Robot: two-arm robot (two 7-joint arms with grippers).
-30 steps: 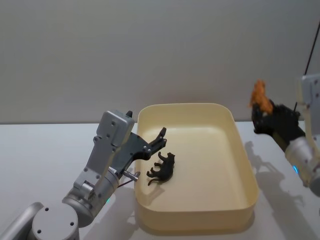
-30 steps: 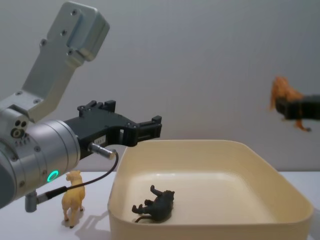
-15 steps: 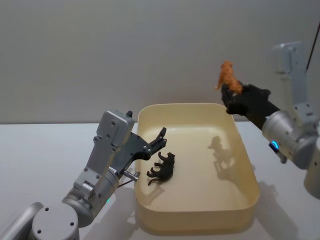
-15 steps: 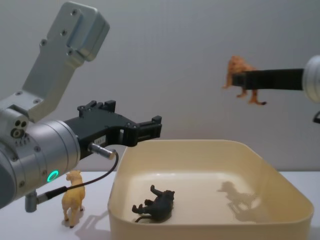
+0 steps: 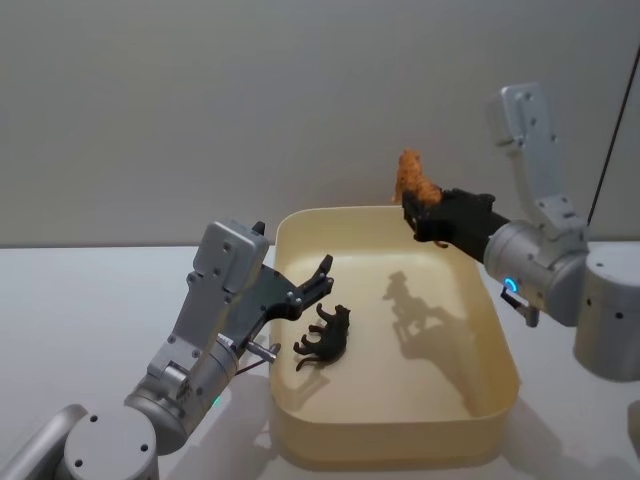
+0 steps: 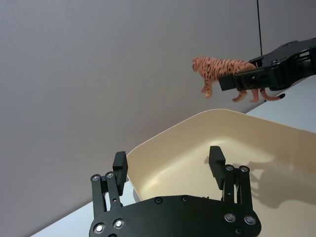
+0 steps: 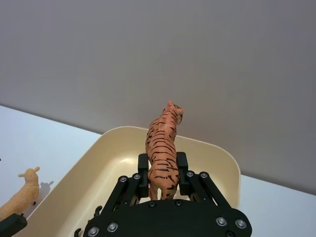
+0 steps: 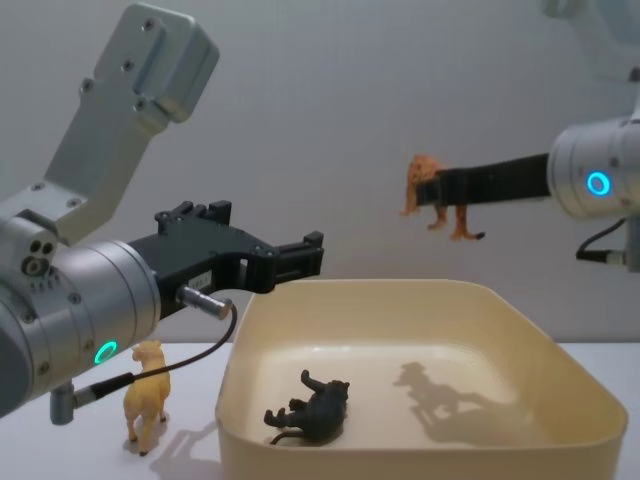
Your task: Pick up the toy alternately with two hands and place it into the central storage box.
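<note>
As right gripper [image 5: 418,212] clamps tiger [image 5: 410,172], left gripper [image 6: 168,164] gapes — white table [image 5: 80,300], grey wall [image 5: 200,100].

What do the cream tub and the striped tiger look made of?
Storage box: likely moulded plastic, smooth, soft sheen, rounded rim. Tiger in the right gripper: probably hard plastic or rubber, matte, painted black stripes.

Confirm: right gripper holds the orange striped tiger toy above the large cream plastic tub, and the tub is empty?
Not empty: the head view shows a black toy animal lying inside the cream plastic tub, near the open left gripper. The rest stands: the right gripper holds the orange striped tiger toy above the tub.
</note>
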